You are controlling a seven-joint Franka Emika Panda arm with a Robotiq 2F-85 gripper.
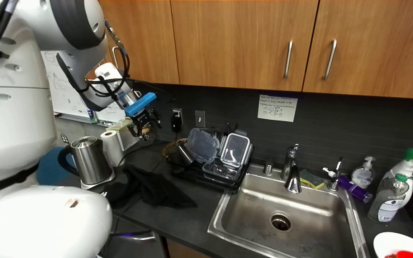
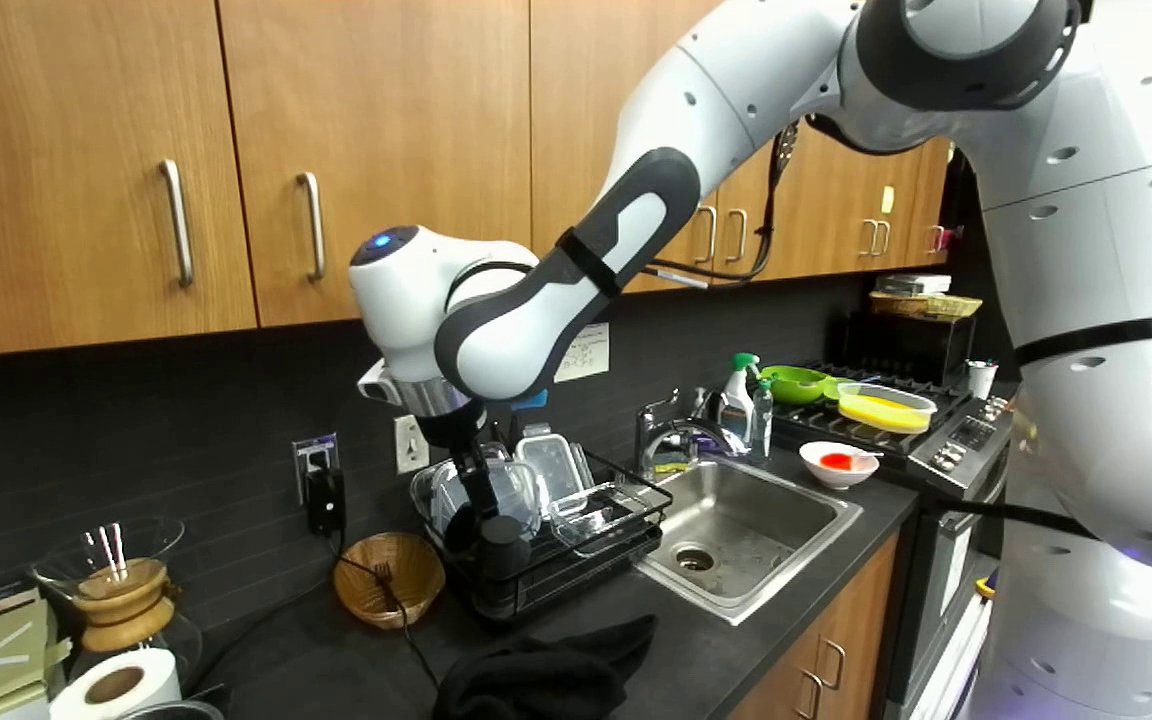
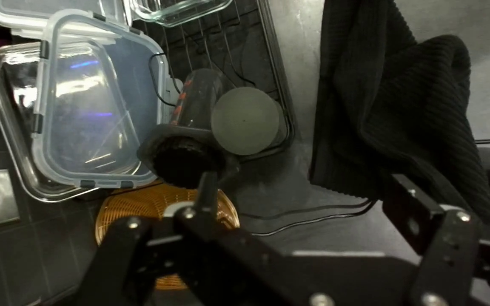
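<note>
Hanging above the counter (image 1: 177, 220), the gripper (image 3: 306, 197) stands with jaws wide apart. In both exterior views, the black cloth (image 2: 541, 680) lies nearer than the dish rack (image 2: 588, 567), which has the wicker basket (image 2: 418, 568) left, the sink (image 2: 764, 528) right.

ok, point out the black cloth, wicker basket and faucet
Black cloth (image 3: 398, 114): wrist view, middle of its folds.
Wicker basket (image 2: 418, 568): in an exterior view, inner side.
Faucet (image 1: 293, 180): in an exterior view, spout.
</note>
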